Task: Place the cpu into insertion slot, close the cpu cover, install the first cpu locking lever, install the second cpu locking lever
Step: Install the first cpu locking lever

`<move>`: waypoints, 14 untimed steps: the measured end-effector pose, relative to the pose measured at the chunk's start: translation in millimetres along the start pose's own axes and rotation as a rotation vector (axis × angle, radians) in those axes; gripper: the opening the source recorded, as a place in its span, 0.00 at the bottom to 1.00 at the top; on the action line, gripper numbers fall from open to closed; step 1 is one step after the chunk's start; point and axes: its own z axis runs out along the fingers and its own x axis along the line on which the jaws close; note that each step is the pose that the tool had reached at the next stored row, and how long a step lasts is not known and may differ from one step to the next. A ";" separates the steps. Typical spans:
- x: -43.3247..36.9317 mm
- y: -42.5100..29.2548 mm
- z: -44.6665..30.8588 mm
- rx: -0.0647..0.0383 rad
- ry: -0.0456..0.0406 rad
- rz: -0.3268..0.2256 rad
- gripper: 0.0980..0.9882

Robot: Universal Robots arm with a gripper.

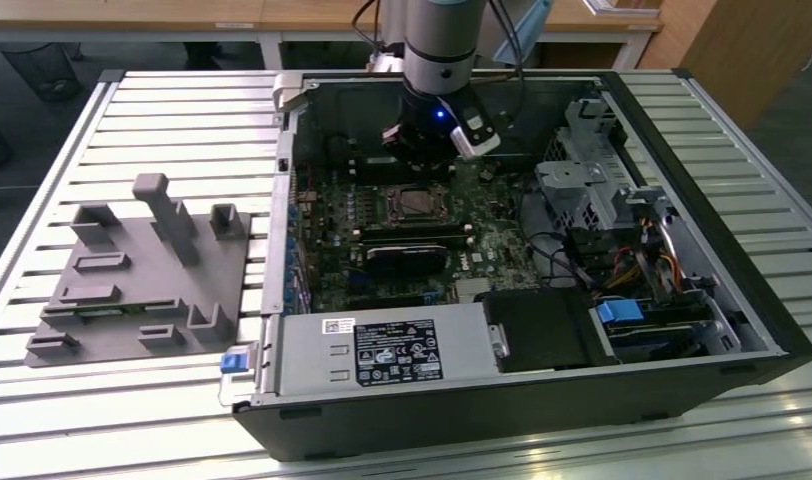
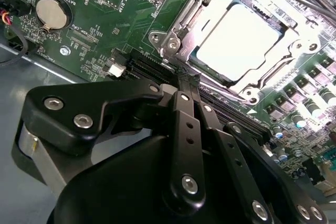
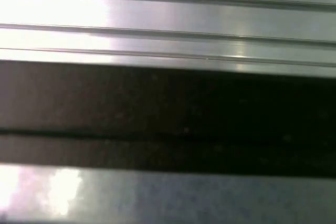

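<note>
The robot's gripper (image 2: pixel 181 83) hovers at one corner of the insertion slot (image 1: pixel 413 203) inside an open computer case (image 1: pixel 726 300). Its black fingers are drawn together to a narrow tip. Whether that tip pinches a thin locking lever or nothing at all cannot be told from the second wrist view.

The cpu (image 2: pixel 239 43) sits in the slot, its bright metal top showing through the square window of the cpu cover (image 2: pixel 190 17), which lies flat over it. The work appears to stand at the lever stage.

Done well, this step likely calls for a lever to be caught squarely near its end. The lever should then be swung low and steadily along the slot's rim and tucked under its retaining tab. That move should not scrape the green board beside the slot.

A coin battery (image 2: pixel 52 13) lies well away from the slot. White print covers the board around the slot, and the label (image 1: pixel 395 352) on the power supply, nearer the camera than the slot, is too small to read.
</note>
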 end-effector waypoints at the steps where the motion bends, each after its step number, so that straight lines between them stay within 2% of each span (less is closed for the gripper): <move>1: 0.0 0.0 0.0 0.000 -0.0001 0.000 0.01; 9: -0.5 0.2 -1.9 0.000 -0.0002 0.000 0.01; 14: -0.5 0.0 0.1 0.012 0.0000 0.002 0.01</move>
